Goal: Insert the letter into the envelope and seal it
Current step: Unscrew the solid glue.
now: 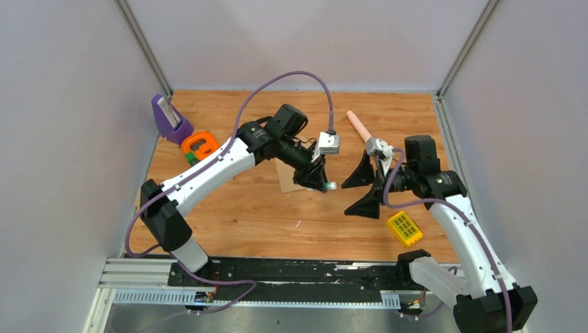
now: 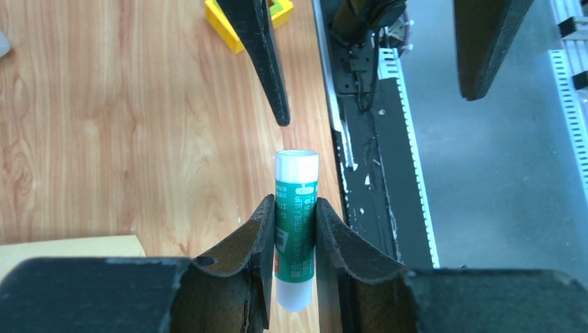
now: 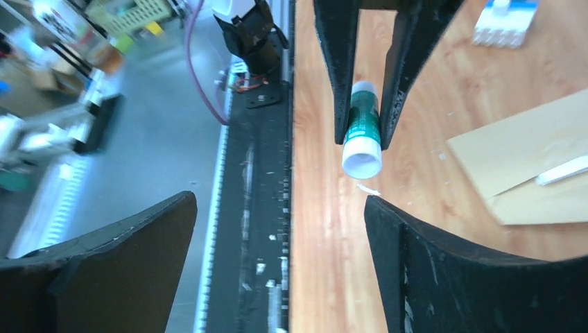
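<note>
Between left end effector (image 1: 323, 183) and right end effector (image 1: 345, 199): slim gap, glue stick (image 2: 297, 208) protruding. Your right: yellow block (image 1: 404, 229) on table (image 1: 277, 222).

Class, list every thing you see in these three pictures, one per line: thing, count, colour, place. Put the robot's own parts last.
glue stick: one, green and white, clamped in the left tool
envelope: one, tan, flat on the table under the left arm
pale strip: one, white, lying on the envelope; unclear what it is
gridded block: one, yellow, near right of the table
round gadget: one, orange, left side
holder: one, purple, far left
cylinder: one, pinkish, far middle
table: one, wood-brown
left tool: one, black, shut on the glue stick
right tool: one, black, open, facing the glue stick
</note>
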Controlling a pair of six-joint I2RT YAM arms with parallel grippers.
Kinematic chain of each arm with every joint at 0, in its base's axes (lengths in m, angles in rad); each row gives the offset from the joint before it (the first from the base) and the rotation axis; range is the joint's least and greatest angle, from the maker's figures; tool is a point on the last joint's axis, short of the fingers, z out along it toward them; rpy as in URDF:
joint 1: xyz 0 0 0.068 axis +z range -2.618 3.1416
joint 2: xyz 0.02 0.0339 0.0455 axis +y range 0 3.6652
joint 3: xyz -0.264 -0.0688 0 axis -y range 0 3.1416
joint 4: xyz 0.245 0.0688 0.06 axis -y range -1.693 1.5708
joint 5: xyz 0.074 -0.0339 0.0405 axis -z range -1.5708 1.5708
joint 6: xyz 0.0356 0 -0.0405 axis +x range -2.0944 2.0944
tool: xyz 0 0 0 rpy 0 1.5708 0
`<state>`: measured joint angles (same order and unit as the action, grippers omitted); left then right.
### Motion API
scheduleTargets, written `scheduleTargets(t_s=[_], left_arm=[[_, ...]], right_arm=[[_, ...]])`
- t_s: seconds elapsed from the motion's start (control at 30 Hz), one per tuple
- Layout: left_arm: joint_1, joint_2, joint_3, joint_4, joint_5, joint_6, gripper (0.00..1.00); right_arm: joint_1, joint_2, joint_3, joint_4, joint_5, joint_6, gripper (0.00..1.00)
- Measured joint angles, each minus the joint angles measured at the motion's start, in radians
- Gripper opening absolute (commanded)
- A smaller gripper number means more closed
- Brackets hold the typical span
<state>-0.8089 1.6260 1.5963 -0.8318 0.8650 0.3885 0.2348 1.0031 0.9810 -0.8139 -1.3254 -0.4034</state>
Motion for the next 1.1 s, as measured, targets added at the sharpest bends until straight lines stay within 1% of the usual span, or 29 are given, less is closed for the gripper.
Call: scheduleTargets(t_s=[0.13, 0.37, 0.47, 0.57, 0.87, 1.0, 1.1], left_arm=[[0.0, 0.0, -0.001, 0.008, 0.057, -0.002, 0.0], [0.0, 0.002, -0.023, 0.033, 0.153, -0.023, 0.0], [0.0, 0.005, -0.03, 0.047, 0.177, -0.032, 0.0], [0.0, 0.009, -0.047, 0.064, 0.188, -0.044, 0.0], [0.0, 0.055, -0.078, 0.1, 0.226, -0.088, 0.0], [0.0, 0.072, -0.079, 0.113, 0.232, -0.106, 0.0], [0.005, 0.086, -0.083, 0.129, 0.248, -0.128, 0.0]], right_arm=[[0.0, -0.065, -0.035, 0.004, 0.008, -0.193, 1.0], [0.0, -0.06, -0.093, 0.014, -0.033, -0.509, 1.0], [0.0, -0.06, -0.096, 0.025, -0.049, -0.602, 1.0], [0.0, -0.061, -0.096, 0.03, -0.046, -0.668, 0.97], [0.0, -0.06, -0.066, 0.031, -0.009, -0.77, 0.8], [0.01, -0.06, -0.05, 0.026, 0.0, -0.833, 0.77], [0.041, -0.06, -0.051, 0.006, 0.002, -0.887, 0.76]])
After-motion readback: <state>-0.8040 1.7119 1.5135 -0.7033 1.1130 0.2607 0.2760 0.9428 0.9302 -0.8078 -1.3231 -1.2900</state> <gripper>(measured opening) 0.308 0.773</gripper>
